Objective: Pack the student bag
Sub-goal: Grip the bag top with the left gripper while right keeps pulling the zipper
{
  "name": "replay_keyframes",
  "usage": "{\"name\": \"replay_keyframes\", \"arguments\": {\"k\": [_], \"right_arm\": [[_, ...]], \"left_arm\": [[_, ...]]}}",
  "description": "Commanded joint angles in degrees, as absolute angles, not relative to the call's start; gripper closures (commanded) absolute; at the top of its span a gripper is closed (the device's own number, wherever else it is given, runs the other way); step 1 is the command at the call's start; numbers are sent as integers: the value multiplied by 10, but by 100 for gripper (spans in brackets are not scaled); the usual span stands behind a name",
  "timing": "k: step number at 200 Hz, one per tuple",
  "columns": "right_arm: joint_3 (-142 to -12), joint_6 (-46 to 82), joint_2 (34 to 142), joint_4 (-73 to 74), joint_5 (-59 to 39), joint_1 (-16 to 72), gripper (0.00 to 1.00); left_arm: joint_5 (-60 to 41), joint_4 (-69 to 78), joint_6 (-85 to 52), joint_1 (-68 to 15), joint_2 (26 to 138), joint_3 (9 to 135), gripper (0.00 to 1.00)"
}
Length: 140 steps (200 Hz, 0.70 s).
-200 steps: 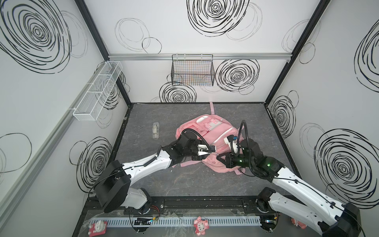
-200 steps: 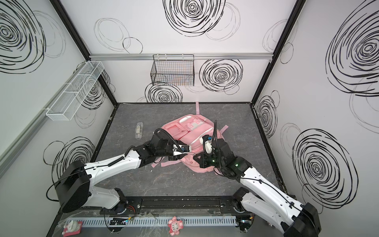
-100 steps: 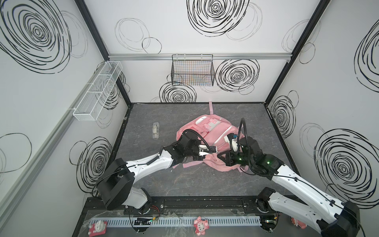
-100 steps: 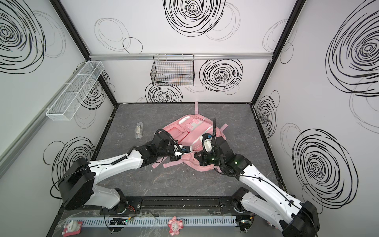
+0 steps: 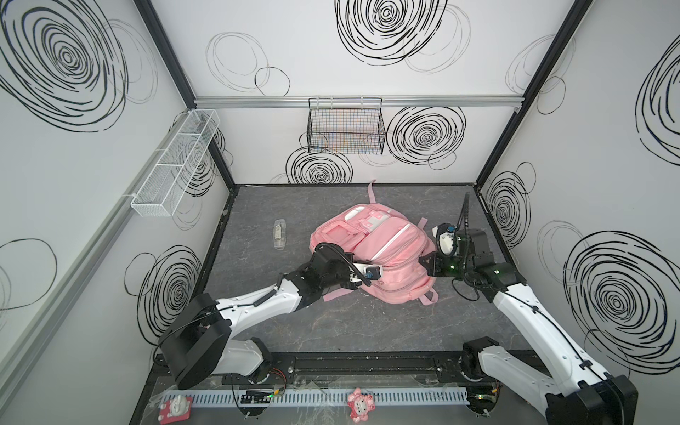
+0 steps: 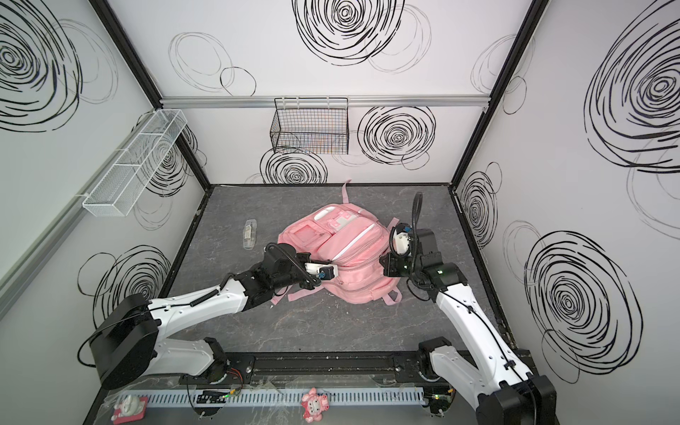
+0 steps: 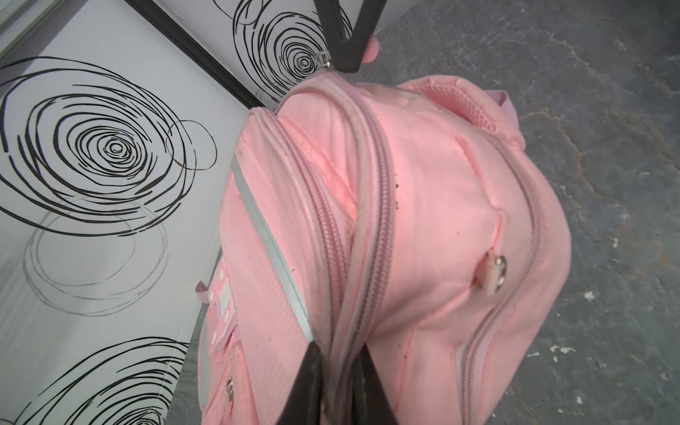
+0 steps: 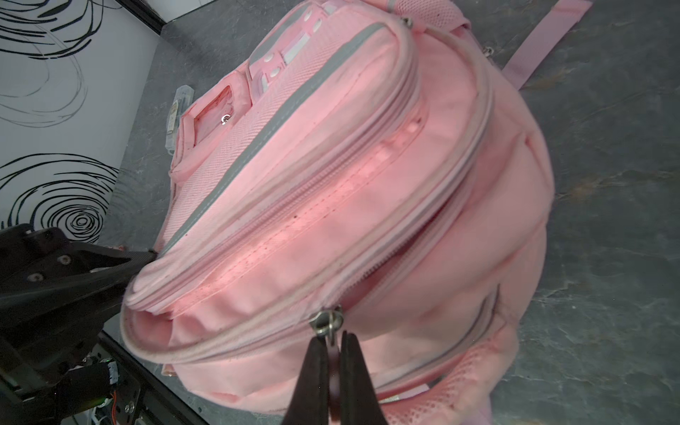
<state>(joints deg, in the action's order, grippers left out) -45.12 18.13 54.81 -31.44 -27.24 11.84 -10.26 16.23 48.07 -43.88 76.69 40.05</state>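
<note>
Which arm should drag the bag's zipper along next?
Right. The right claw is shut on the zipper pull, ready to drag it. The left claw pinches the bag at its opposite end, so it looks better suited to bracing.

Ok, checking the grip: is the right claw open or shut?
Shut: the right claw pinches the zipper pull of the student bag.

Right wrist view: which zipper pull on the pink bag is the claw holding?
The pull of the partly open zipper, its tab pinched in the shut right claw. The small front pocket's pull and the far corner's pull lie untouched.
</note>
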Motion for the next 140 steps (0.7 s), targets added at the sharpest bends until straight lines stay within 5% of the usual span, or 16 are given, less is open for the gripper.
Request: {"name": "replay_keyframes", "arguments": {"k": [1, 17, 31, 81, 140], "right_arm": [[-437, 172, 531, -282, -279, 90, 100], [-417, 210, 524, -244, -345, 102, 100], [-404, 244, 516, -212, -371, 126, 100], [-392, 339, 496, -135, -344, 250, 100], [-390, 365, 488, -106, -341, 295, 100]], "left_arm": [[16, 128, 488, -423, 744, 413, 76], [5, 94, 475, -439, 735, 439, 40], [-9, 75, 456, -462, 726, 455, 26], [-56, 82, 376, -553, 723, 470, 34], [-6, 88, 346, -556, 774, 475, 46]]}}
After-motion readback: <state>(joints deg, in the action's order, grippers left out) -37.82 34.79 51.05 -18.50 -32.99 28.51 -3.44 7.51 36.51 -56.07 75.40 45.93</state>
